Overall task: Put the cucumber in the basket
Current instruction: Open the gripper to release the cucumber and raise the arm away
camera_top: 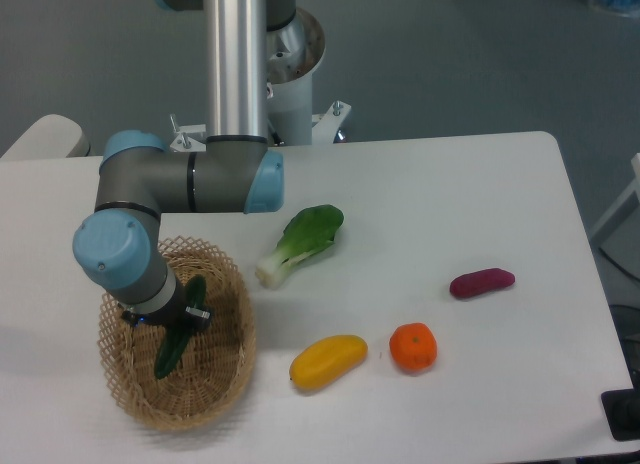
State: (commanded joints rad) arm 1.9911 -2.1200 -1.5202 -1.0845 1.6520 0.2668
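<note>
Pincer [168, 320] grips one cucumber [176, 330] over the hollow of the single basket [230, 369], the vegetable tilted with its lower end toward 7 o'clock (contact with the weave cannot be told). On the worktop [450, 194] lie one bok choy [300, 242], one yellow fruit [328, 361], one orange [413, 347] and one purple vegetable [482, 282], toward 3 o'clock from the basket.

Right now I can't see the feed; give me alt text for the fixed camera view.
The gripper holds the cucumber over the wicker basket. Bok choy, a yellow fruit, an orange and a purple vegetable lie on the table.
</note>
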